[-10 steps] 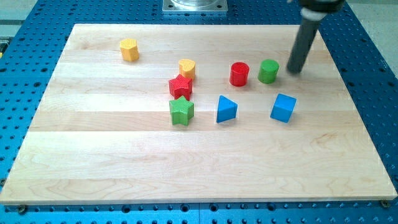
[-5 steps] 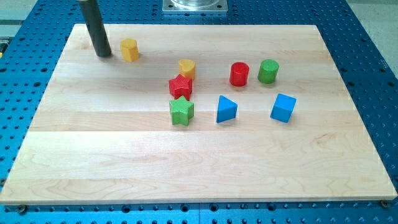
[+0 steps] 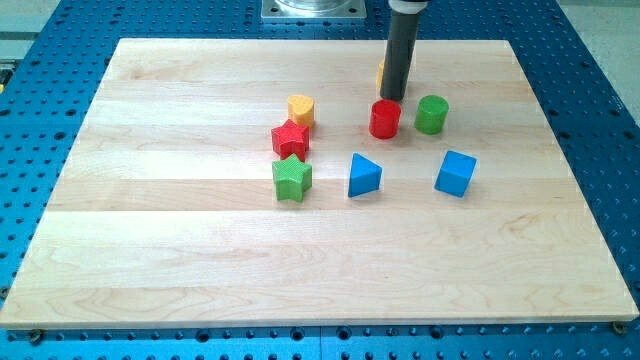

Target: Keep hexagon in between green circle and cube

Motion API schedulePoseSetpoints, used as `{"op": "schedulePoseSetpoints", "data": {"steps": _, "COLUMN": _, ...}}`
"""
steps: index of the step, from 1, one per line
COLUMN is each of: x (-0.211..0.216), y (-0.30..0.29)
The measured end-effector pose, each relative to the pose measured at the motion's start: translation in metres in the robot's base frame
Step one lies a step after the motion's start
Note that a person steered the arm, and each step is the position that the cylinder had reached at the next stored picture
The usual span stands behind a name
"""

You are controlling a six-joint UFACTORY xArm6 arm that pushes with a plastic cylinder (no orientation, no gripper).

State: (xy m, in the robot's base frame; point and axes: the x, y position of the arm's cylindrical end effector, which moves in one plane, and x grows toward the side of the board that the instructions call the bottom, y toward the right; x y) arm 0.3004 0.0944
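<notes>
The yellow hexagon point(image 3: 381, 73) shows only as a sliver at the left edge of my rod, near the view's top; the rod hides most of it. My tip point(image 3: 392, 97) rests on the board right beside it, just above the red cylinder point(image 3: 385, 119). The green cylinder point(image 3: 432, 115) stands right of the red one. The blue cube point(image 3: 456, 173) sits below and right of the green cylinder.
A yellow heart point(image 3: 301, 109), a red star point(image 3: 290, 139) and a green star point(image 3: 292, 179) cluster left of centre. A blue triangle point(image 3: 363, 176) lies below the red cylinder. The wooden board point(image 3: 150, 250) lies on a blue perforated table.
The tip went from the view's right to the far left beside the yellow hexagon, then swept right. The hexagon moved with it from the upper left to above the red cylinder.
</notes>
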Motion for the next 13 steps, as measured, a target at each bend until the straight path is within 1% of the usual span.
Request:
{"op": "schedulePoseSetpoints", "data": {"steps": 1, "x": -0.025, "y": -0.067}}
{"op": "schedulePoseSetpoints", "data": {"steps": 2, "x": -0.057, "y": -0.001}}
{"op": "schedulePoseSetpoints", "data": {"steps": 3, "x": -0.012, "y": 0.099}}
{"op": "schedulePoseSetpoints", "data": {"steps": 4, "x": 0.014, "y": 0.155}}
{"op": "schedulePoseSetpoints", "data": {"steps": 5, "x": -0.035, "y": 0.113}}
{"op": "schedulePoseSetpoints", "data": {"steps": 6, "x": -0.025, "y": 0.070}}
{"op": "schedulePoseSetpoints", "data": {"steps": 7, "x": 0.043, "y": 0.100}}
{"op": "schedulePoseSetpoints", "data": {"steps": 8, "x": 0.035, "y": 0.116}}
{"op": "schedulePoseSetpoints", "data": {"steps": 9, "x": 0.072, "y": 0.100}}
{"op": "schedulePoseSetpoints", "data": {"steps": 10, "x": 0.080, "y": 0.140}}
{"op": "schedulePoseSetpoints", "data": {"steps": 11, "x": 0.100, "y": 0.188}}
{"op": "schedulePoseSetpoints", "data": {"steps": 12, "x": 0.104, "y": 0.128}}
{"op": "schedulePoseSetpoints", "data": {"steps": 13, "x": 0.107, "y": 0.085}}
